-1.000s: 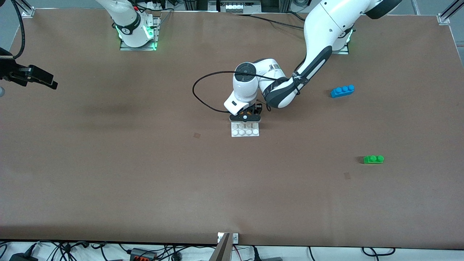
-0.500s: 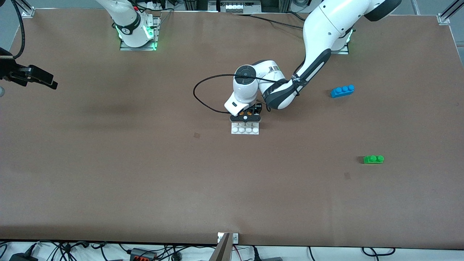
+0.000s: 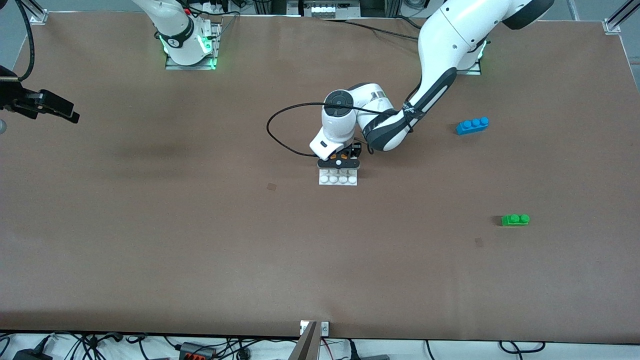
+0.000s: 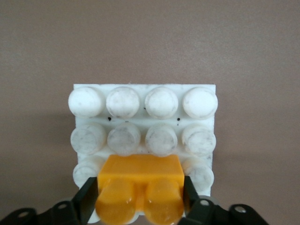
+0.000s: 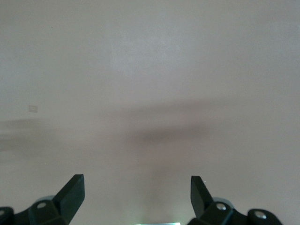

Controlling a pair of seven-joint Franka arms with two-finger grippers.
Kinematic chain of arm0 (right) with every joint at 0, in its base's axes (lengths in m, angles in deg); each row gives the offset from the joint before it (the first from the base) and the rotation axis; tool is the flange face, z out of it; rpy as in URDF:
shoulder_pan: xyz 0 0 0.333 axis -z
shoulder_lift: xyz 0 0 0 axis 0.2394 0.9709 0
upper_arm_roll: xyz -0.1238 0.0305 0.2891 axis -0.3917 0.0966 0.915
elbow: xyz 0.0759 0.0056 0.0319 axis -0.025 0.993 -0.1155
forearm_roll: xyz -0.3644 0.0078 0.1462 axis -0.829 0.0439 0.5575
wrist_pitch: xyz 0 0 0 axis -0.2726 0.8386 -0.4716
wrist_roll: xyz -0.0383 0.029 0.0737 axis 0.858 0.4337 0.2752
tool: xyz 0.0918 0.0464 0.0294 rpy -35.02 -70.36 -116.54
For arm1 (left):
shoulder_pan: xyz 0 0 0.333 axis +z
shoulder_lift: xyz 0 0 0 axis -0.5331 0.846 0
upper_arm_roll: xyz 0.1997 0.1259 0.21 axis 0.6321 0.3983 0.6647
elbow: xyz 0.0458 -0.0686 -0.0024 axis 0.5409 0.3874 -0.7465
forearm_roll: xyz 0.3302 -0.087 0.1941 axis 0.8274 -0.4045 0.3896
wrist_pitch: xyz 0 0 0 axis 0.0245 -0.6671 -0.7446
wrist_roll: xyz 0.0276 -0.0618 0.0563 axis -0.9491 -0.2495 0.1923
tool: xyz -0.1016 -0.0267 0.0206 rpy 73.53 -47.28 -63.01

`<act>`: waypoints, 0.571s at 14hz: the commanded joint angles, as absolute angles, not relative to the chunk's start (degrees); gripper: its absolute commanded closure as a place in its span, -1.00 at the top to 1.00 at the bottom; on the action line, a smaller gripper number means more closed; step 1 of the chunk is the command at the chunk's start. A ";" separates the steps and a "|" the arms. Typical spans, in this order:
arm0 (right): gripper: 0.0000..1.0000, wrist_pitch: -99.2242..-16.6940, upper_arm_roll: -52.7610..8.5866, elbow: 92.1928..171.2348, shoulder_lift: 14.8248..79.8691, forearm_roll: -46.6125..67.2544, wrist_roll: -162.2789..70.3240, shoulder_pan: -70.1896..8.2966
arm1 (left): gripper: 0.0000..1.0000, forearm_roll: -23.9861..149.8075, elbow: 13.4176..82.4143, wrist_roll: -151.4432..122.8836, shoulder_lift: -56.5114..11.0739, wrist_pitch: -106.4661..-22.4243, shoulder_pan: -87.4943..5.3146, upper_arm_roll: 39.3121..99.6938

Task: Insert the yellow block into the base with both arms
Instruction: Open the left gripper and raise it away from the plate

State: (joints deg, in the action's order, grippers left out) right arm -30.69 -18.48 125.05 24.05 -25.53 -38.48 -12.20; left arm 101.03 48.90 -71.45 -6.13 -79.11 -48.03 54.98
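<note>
The yellow block [image 4: 140, 185] sits on the white studded base [image 4: 145, 87], over the middle studs of the rows farther from the front camera. My left gripper [image 4: 140, 194] straddles it, a black finger [image 4: 90, 199] lying against each side. From the front, the left gripper [image 3: 339, 162] is low over the base [image 3: 339, 180] mid-table and hides the block. My right gripper [image 3: 50, 107] waits high over the right arm's end of the table. Its fingers [image 5: 75, 190] are wide apart with nothing between them.
A blue three-stud brick [image 3: 472, 125] and a green two-stud brick [image 3: 515, 219] lie toward the left arm's end, the green one nearer the front camera. A black cable [image 3: 280, 137] loops from the left wrist over the table beside the base.
The left hand sank a little onto the base early in the second and has stayed there since. The right arm has not moved.
</note>
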 commanded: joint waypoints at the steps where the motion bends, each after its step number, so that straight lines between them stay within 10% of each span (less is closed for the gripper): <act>1: 1.00 -30.14 -18.31 123.83 24.50 -25.21 -37.69 -11.91 | 1.00 98.63 45.26 -69.62 -7.91 -73.16 -46.63 54.00; 8: 1.00 -30.05 -18.31 123.83 24.50 -25.21 -37.78 -11.91 | 1.00 83.33 41.72 -57.68 -17.65 -62.01 -35.39 53.72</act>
